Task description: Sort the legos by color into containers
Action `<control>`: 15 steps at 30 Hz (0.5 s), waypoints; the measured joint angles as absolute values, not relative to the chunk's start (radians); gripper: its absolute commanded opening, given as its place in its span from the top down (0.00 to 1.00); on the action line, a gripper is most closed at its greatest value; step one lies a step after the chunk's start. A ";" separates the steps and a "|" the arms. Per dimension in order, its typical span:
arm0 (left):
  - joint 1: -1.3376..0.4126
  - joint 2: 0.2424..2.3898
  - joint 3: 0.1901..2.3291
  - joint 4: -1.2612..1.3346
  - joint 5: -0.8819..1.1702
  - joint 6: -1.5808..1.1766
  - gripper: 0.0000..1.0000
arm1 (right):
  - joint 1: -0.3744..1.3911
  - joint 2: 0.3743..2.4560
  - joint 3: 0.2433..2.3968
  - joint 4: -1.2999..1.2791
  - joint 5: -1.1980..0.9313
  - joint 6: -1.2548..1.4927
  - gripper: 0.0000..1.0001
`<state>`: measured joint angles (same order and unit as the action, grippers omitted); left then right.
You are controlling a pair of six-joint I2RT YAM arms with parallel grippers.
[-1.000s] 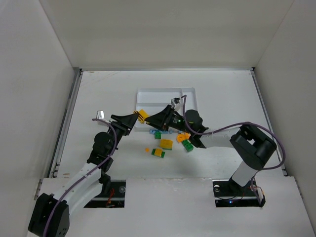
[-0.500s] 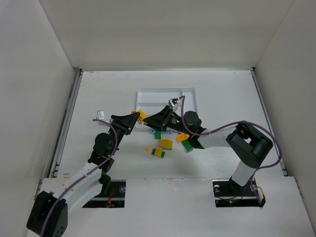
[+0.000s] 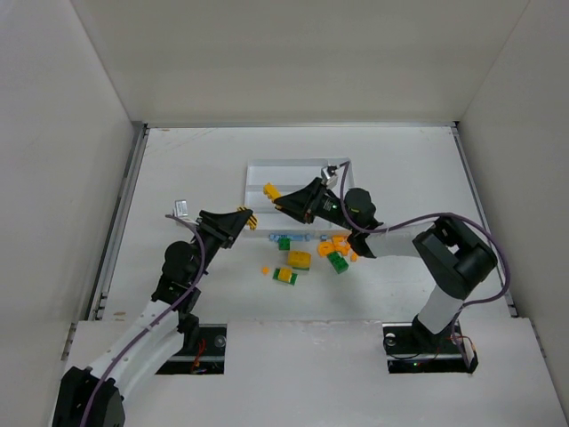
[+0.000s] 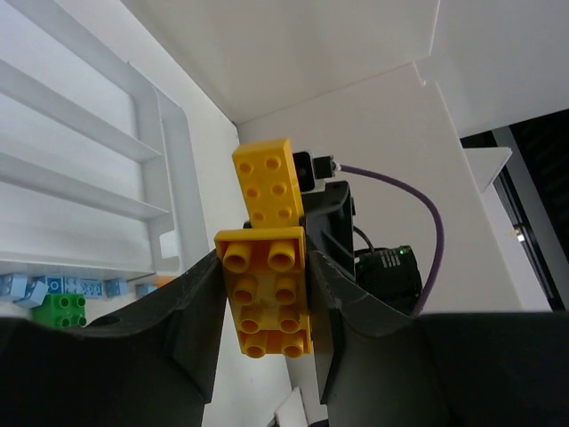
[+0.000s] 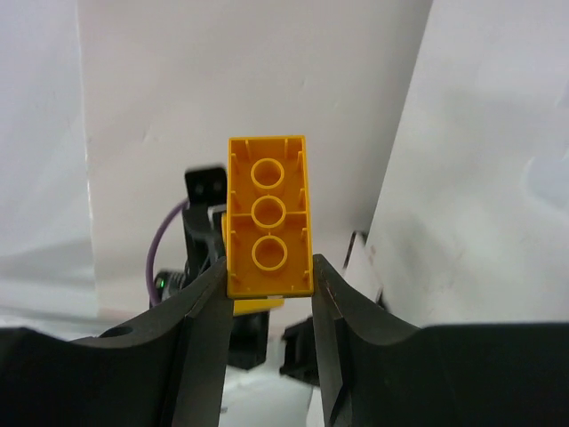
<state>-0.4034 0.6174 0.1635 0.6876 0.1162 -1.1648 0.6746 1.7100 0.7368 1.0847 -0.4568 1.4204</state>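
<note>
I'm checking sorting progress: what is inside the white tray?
The tray sections that show look bare. The right pincer, shut on a yellow brick, hangs over it and hides its near right part.

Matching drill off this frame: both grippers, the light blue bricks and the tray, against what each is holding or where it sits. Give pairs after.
1 left gripper
2 right gripper
3 light blue bricks
4 tray

A white, split by walls into sections
B grips a yellow brick, hollow side toward its wrist camera
C on the table beside the tray's near edge
D grips another yellow brick, studs toward its wrist camera

Pairs: 1-D, 2-B, 3-C, 4-A
</note>
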 measured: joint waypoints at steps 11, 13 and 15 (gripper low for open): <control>-0.361 0.602 0.180 0.601 0.167 -1.117 0.83 | 0.649 1.684 0.736 0.917 -0.440 1.305 0.78; -0.352 0.614 0.192 0.582 0.165 -1.103 0.83 | 0.647 1.668 0.736 0.823 -0.433 1.240 0.78; -0.351 0.633 0.200 0.574 0.159 -1.089 0.82 | 0.642 1.654 0.741 0.715 -0.417 1.164 0.77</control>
